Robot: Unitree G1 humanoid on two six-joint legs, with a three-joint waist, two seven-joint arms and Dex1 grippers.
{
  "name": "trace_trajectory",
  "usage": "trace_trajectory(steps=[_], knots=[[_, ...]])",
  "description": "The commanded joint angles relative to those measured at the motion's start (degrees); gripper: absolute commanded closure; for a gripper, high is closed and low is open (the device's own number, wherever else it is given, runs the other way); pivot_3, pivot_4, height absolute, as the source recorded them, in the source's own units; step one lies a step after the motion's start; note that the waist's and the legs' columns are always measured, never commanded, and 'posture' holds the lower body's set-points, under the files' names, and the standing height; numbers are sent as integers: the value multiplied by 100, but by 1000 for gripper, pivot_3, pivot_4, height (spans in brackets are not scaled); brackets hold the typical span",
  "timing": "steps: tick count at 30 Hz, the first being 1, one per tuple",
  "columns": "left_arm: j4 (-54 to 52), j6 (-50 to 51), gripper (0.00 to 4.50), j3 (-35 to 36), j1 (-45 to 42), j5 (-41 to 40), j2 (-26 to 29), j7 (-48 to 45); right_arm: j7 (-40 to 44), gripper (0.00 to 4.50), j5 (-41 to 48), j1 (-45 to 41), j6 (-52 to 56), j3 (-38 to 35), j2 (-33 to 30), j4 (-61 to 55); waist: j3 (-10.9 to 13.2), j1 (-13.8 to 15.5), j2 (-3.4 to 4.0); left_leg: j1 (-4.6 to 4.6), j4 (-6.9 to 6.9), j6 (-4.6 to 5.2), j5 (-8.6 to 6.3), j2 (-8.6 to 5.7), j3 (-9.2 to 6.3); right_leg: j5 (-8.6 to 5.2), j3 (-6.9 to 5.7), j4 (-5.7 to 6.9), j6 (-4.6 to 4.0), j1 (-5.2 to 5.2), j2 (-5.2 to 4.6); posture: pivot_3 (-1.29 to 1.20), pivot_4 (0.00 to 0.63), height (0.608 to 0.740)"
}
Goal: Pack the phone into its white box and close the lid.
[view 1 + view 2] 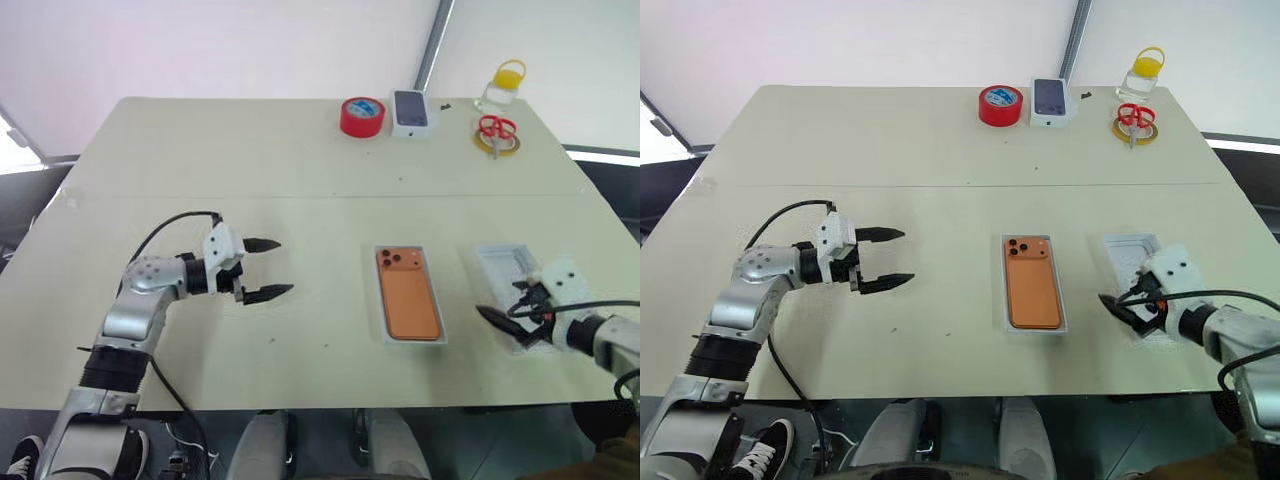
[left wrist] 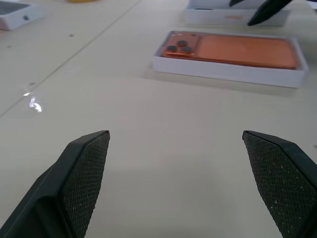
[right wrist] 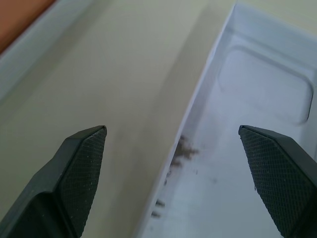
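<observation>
the two head views look forward and down from above the near edge of the worktop (image 1: 300, 160), sharing its whole surface; the left wrist view sits low and faces across it to the phone (image 2: 233, 49) in the white box (image 2: 228, 74); the right wrist view hangs close over the lid (image 3: 257, 148).

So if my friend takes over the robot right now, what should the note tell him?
Left pincer: open, empty, hovering over bare table left of the white box.
Right pincer: open, empty, over the left edge of the lid.
The phone lies camera-side up inside the white box, mid-table.
The lid lies inside-up, to the right of the box.
Done: phone packed.
Left: pick up the lid, flip it over, and close the box.
</observation>
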Motion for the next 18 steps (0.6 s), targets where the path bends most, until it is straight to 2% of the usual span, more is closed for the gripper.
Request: trace_trajectory(steps=[1, 5, 12, 18], knots=[[-266, -79, 0, 9, -86, -188, 23, -177, -250, 43, 117, -381, 635, -259, -117, -68, 0, 1, 0, 0, 0, 0, 0, 1, -1, 0, 0, 0, 0, 0, 1, 0, 150, 740], [-282, -233, 0, -163, -121, 17, -28, -176, -355, 43, 483, -1039, 1783, -307, -213, -47, 0, 6, 0, -1, 0, 0, 0, 2, -2, 0, 0, 0, 0, -1, 2, 0, 150, 740], [-506, -377, 0, -437, -137, 191, -191, -29, -330, 43, 1023, -1737, 3454, 31, -438, -79, 0, 8, -1, -6, 0, 1, 0, 0, -4, 0, -1, -5, 0, 0, 2, 0, 150, 740], [-925, -230, 0, -555, 132, 218, -375, 301, -263, 43, 1018, -1718, 3767, 436, -853, 21, 0, 9, 1, -6, 0, 1, 0, 2, -5, 0, -2, -4, 1, -2, 3, 0, 150, 740]])
